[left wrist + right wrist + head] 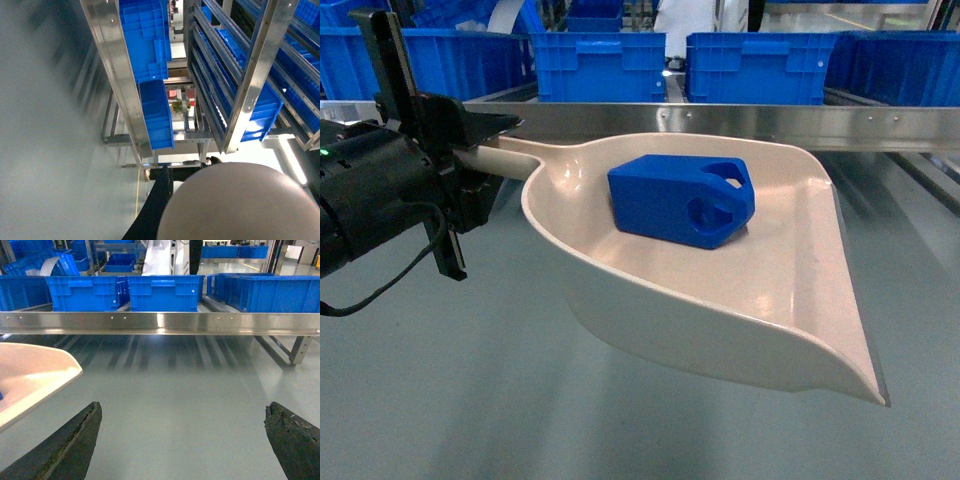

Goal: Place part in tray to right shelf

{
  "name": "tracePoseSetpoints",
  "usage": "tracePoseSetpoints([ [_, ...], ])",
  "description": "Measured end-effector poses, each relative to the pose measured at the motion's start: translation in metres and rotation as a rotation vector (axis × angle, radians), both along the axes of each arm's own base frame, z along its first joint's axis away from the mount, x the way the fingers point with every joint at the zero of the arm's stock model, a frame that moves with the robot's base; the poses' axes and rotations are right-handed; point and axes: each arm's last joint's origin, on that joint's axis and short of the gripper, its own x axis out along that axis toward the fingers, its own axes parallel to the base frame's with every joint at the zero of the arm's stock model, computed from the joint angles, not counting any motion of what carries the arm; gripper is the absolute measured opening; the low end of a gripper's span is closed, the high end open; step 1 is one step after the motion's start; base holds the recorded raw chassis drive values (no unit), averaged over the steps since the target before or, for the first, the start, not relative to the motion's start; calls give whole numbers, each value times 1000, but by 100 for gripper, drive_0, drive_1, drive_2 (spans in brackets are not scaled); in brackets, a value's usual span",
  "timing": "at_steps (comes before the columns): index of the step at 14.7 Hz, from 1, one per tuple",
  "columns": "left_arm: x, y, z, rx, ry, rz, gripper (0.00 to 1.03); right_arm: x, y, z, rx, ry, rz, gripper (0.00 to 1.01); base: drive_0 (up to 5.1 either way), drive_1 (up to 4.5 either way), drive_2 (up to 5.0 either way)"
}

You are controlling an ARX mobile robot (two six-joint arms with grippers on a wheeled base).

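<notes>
The cream-white tray (770, 300) is held up over the grey floor, its wide lip pointing right. The bright-blue part (682, 200) lies inside it, near the handle end. My left gripper (485, 150) is shut on the tray's handle (520, 152) at the left. In the left wrist view the tray's rounded body (240, 205) fills the lower right beside one dark finger (161, 192). My right gripper (182, 412) is open and holds nothing; the tray's edge (35, 372) shows to its left. The right shelf's steel front rail (740, 124) (160, 322) runs just behind the tray.
Large blue crates (755, 65) (160, 290) stand in a row on the rack behind the rail. More steel racks with blue crates (155, 115) show in the left wrist view. Grey floor (190, 375) lies under both grippers.
</notes>
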Motion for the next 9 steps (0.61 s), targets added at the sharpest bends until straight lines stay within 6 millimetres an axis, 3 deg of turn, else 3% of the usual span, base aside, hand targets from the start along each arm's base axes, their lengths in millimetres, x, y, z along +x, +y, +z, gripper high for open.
tracePoseSetpoints([
  [9,0,0,0,-1,-3,3,13,0,0,0,0,-2,0,98,17,434,-401],
])
